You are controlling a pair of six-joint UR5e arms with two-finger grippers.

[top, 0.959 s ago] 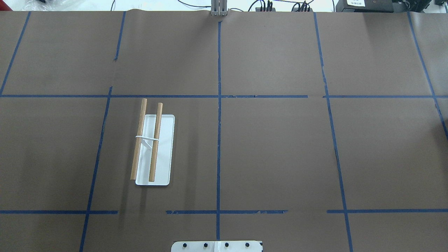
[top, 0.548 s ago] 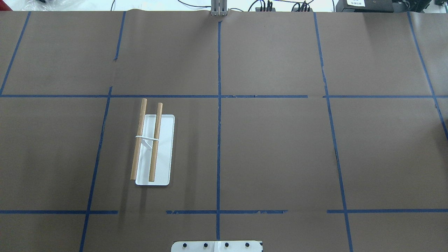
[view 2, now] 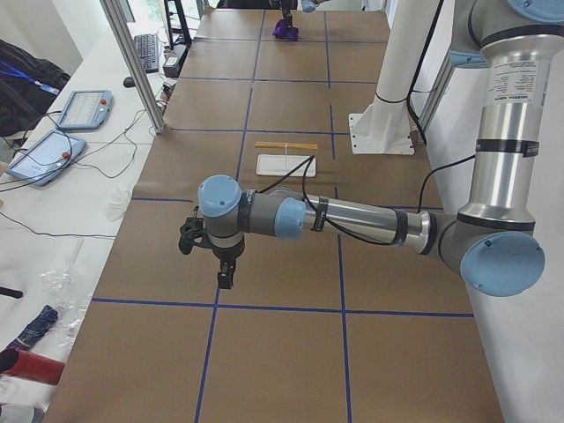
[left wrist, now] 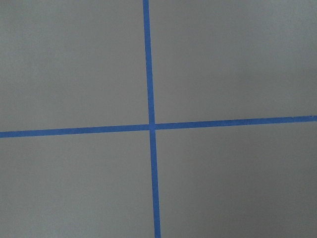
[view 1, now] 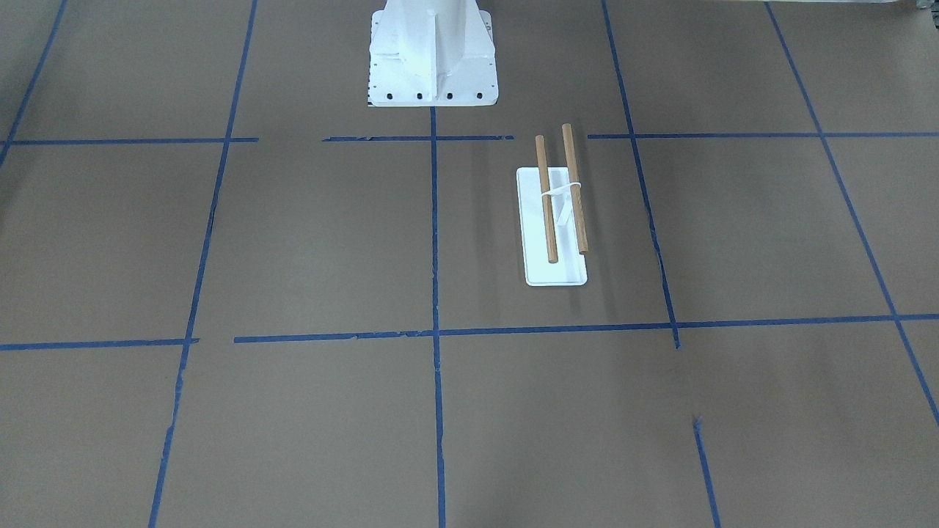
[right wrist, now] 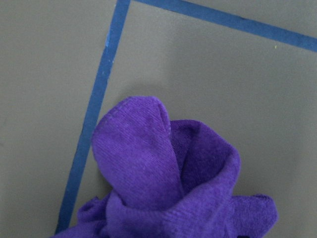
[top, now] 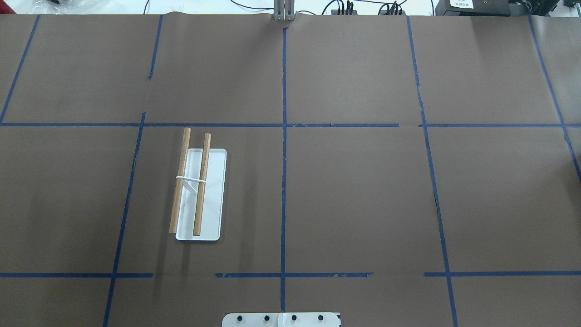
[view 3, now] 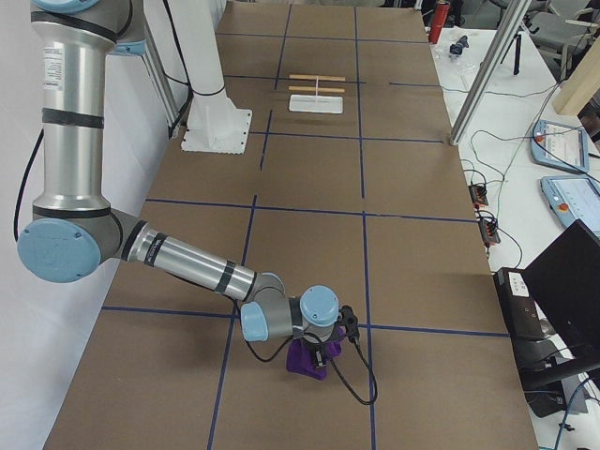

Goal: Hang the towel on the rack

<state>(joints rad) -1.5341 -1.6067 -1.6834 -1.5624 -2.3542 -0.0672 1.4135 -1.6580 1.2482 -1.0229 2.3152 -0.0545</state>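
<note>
The rack (top: 199,190) stands on the table's left half, with a white flat base and two bare wooden dowels; it also shows in the front view (view 1: 557,220) and both side views (view 2: 286,163) (view 3: 317,94). The purple towel (right wrist: 163,183) lies bunched on the table at the far right end (view 3: 309,361) (view 2: 284,31). My right gripper (view 3: 323,349) is down at the towel; I cannot tell whether it is open or shut. My left gripper (view 2: 216,260) hovers over bare table at the left end, far from the rack; I cannot tell its state.
The white bolted pedestal (view 1: 431,51) stands at the table's near middle edge (top: 281,319). Blue tape lines (left wrist: 150,124) divide the brown table cover into a grid. Tablets and cables (view 2: 53,150) lie beyond the far edge.
</note>
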